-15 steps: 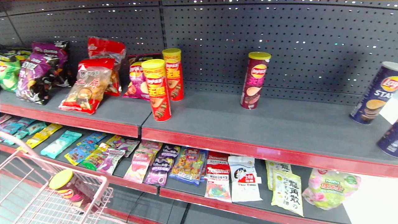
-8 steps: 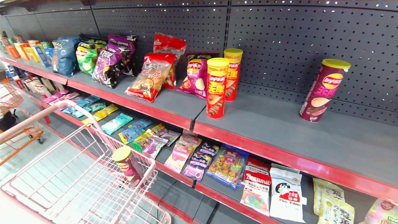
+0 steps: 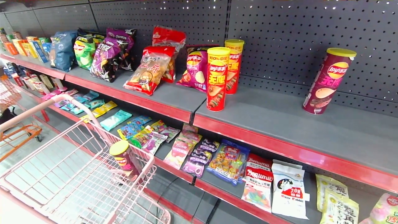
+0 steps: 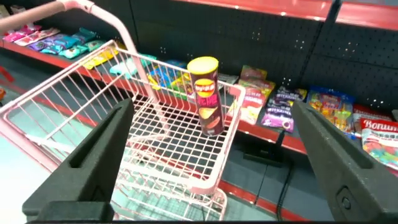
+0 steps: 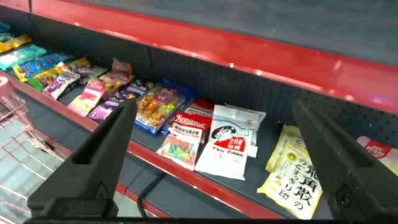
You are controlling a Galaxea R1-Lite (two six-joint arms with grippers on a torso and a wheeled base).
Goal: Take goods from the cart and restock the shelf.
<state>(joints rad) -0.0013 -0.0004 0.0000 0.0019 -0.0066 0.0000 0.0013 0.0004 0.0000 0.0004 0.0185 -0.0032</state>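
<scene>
A pink wire cart (image 3: 37,107) stands at the lower left, before the shelf. One maroon chip can with a yellow lid (image 3: 124,158) stands upright in its far corner. My left gripper (image 4: 211,109) hangs open above the cart (image 4: 158,60), and the can (image 4: 207,93) shows between its fingers, farther off. My right gripper (image 5: 214,107) is open over the lower shelf's candy bags (image 5: 227,146), holding nothing. On the upper grey shelf (image 3: 279,124) a matching maroon can (image 3: 328,81) stands alone at the right, with bare board around it.
Two red chip cans (image 3: 217,79) stand mid-shelf, with snack bags (image 3: 149,70) to their left. Flat candy packets (image 3: 192,154) fill the lower shelf. A red lip (image 3: 279,146) edges the upper shelf. An orange cart (image 3: 18,133) stands at the far left.
The head camera has swung left and slightly down, so the cart and the shelf's left end now show more. The goods themselves have not moved.
</scene>
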